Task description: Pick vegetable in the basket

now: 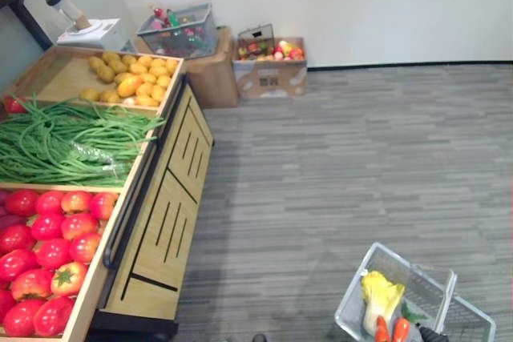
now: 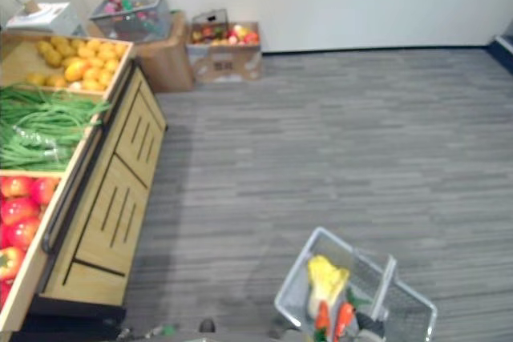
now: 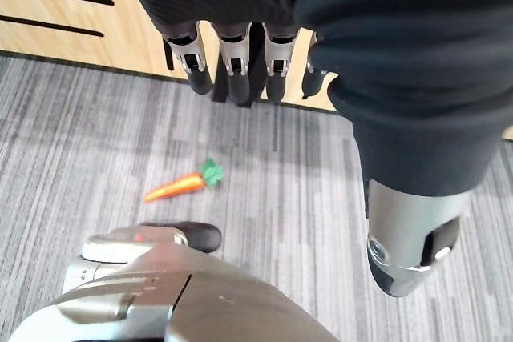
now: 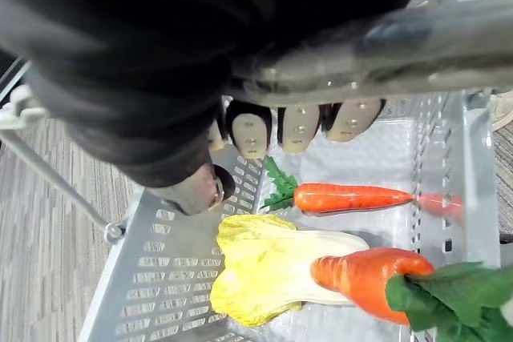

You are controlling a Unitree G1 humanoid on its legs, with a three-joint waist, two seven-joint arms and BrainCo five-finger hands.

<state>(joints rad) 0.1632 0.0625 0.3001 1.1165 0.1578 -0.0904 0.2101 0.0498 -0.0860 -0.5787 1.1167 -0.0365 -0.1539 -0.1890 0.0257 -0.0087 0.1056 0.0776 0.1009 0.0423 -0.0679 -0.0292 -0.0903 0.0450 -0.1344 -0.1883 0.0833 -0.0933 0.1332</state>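
A grey plastic basket [image 1: 385,266] hangs low at my right side. It holds a yellow-green cabbage [image 4: 272,266] and two orange carrots [image 4: 353,197] [image 4: 369,274]. My right hand [image 4: 300,126] has its fingers curled round the basket's handle [image 4: 417,46]. My left hand [image 3: 232,62] hangs with straight fingers and nothing in it, in front of the wooden stand. On the grey carpet below it lies a small carrot [image 3: 176,187] with a green top.
At the left, a wooden stand [image 1: 160,222] holds red tomatoes [image 1: 48,246], long green beans [image 1: 64,146] and yellow fruit [image 1: 136,78]. Cardboard boxes [image 1: 268,74] and a wire crate [image 1: 180,30] of produce stand against the back wall.
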